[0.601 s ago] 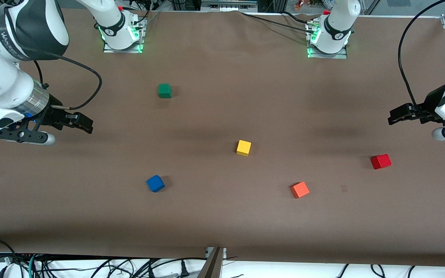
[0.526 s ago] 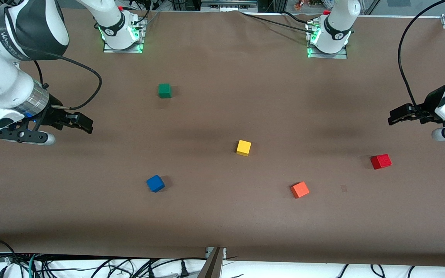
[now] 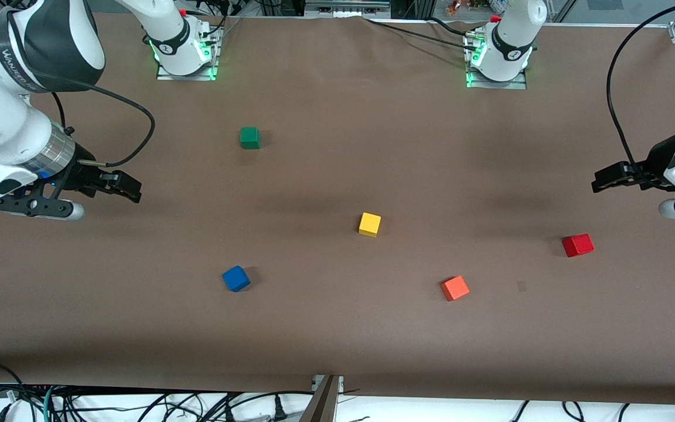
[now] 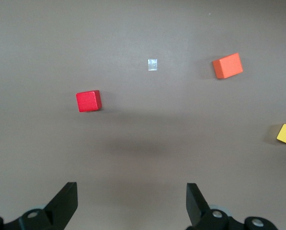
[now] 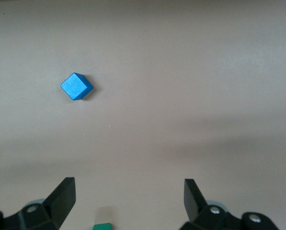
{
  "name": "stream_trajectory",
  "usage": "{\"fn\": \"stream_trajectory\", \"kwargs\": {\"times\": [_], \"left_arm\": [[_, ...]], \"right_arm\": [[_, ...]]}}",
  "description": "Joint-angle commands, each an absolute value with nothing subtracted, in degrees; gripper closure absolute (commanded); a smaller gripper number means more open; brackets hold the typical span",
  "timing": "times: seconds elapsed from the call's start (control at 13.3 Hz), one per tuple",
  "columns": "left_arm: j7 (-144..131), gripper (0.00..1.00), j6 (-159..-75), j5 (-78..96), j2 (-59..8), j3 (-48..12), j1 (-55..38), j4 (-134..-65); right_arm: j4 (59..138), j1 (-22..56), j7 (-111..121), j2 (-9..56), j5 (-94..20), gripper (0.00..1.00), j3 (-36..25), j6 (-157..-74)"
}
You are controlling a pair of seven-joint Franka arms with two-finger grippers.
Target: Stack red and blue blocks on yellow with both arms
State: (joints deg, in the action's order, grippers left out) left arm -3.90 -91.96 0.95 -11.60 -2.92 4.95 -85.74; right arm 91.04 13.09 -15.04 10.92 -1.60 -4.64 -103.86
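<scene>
Blue block [image 3: 235, 278], toward the right arm's end of the table, lies nearer the camera than the central yellow cube [image 3: 370, 224]; the right gripper [image 3: 122, 186] hovers with jaws spread, empty. Red block [image 3: 578, 245] sits below the left gripper [image 3: 607, 176], also spread and empty; these matte cubes look light and rigid, best pinched across two parallel side faces.

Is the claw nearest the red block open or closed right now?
Open. The left gripper hangs empty above the table, its two black fingers spread wide apart with only bare tabletop between them; the red block lies untouched ahead.
</scene>
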Motion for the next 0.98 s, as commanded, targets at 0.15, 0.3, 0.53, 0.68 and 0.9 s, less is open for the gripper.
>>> {"fn": "stream_trajectory", "kwargs": {"times": [0.15, 0.3, 0.53, 0.68, 0.9], "left_arm": [[-3.16, 0.0, -93.33, 1.76, -16.33, -1.32, 7.64, -82.79], [-3.08, 0.0, -98.15, 1.5, -19.85, -1.32, 10.18, -82.79], [-3.08, 0.0, -105.53, 1.32, -26.08, -1.23, 11.51, -83.58], [-3.08, 0.0, -111.77, 0.79, -31.0, -1.32, 12.48, -84.11], [-2.9, 0.0, -122.92, 0.7, -34.98, -1.23, 12.66, -89.27]], "right_arm": [[91.67, 12.74, -14.24, 10.37, -2.29, 0.0, -4.57, -103.62], [91.67, 12.74, -14.24, 10.37, -2.29, 0.0, -4.57, -103.62], [91.93, 12.57, -14.24, 10.37, -2.29, 0.0, -4.66, -103.71], [91.93, 12.57, -14.33, 10.37, -2.29, 0.0, -4.66, -104.06], [91.93, 12.57, -14.33, 10.28, -2.2, 0.0, -4.66, -104.24]]}}
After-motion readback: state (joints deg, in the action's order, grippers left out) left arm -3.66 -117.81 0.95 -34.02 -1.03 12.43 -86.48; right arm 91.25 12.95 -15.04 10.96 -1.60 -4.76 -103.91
